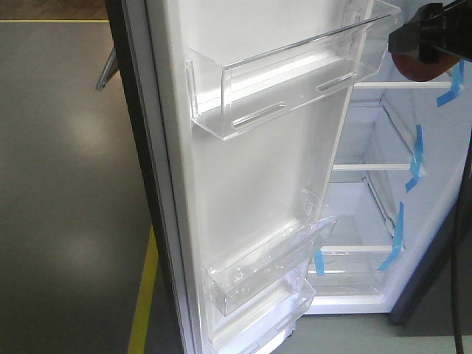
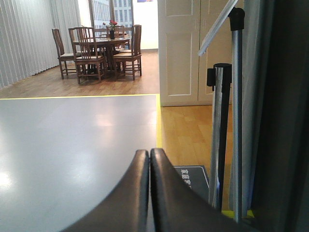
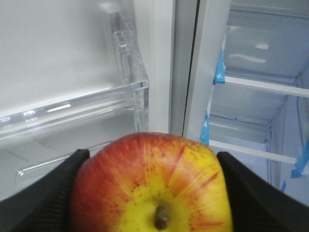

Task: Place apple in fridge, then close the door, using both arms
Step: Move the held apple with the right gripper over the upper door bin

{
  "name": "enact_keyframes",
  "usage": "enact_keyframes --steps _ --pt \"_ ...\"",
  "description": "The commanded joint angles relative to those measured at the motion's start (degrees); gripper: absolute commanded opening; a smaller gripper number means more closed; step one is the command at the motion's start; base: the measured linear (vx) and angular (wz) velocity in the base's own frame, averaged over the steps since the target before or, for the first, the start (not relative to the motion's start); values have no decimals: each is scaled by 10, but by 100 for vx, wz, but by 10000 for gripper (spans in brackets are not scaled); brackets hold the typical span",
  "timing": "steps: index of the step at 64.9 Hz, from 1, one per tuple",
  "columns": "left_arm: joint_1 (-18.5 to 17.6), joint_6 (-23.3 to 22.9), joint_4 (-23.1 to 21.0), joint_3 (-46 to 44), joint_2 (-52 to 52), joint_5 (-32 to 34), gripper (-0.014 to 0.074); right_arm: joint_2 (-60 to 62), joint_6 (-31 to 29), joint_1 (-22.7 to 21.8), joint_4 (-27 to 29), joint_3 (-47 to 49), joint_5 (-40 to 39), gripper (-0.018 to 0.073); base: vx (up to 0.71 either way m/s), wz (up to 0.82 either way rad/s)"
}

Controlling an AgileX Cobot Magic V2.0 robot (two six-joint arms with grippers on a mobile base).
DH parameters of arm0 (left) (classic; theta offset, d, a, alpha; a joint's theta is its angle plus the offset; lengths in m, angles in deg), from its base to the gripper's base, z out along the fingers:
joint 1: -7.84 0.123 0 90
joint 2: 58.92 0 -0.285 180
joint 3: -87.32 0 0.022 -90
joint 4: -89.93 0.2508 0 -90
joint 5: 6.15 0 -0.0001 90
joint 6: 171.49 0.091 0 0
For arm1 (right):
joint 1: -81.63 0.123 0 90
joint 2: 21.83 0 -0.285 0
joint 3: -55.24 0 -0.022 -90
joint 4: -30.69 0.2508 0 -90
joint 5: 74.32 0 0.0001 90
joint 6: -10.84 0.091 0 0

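squarely apple (image 3: pixel 152 186) between right gripper (image 3: pixel 152 193) fingers

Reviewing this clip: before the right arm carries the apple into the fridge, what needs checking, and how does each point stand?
1. Grip on apple: ok; right gripper shut on it, a finger against each side.
2. Door open: ok; fridge interior exposed.
3. Shelf room: ok; visible shelves show nothing on them.
4. Apple lined up with opening: not ok; the right wrist view faces the hinge edge, with the compartment to its right.
5. Left gripper clear of door: cannot tell; shut, empty, facing the room.
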Motion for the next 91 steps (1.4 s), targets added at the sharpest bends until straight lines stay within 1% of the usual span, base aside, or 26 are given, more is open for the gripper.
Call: enact_keyframes --steps 1,91 --pt "-2 -5 0 16 9 41 -6 20 -2 -4 12 18 -41 84 0 0" --pt "-2 -5 0 16 9 41 -6 20 -2 -4 12 18 -41 84 0 0"
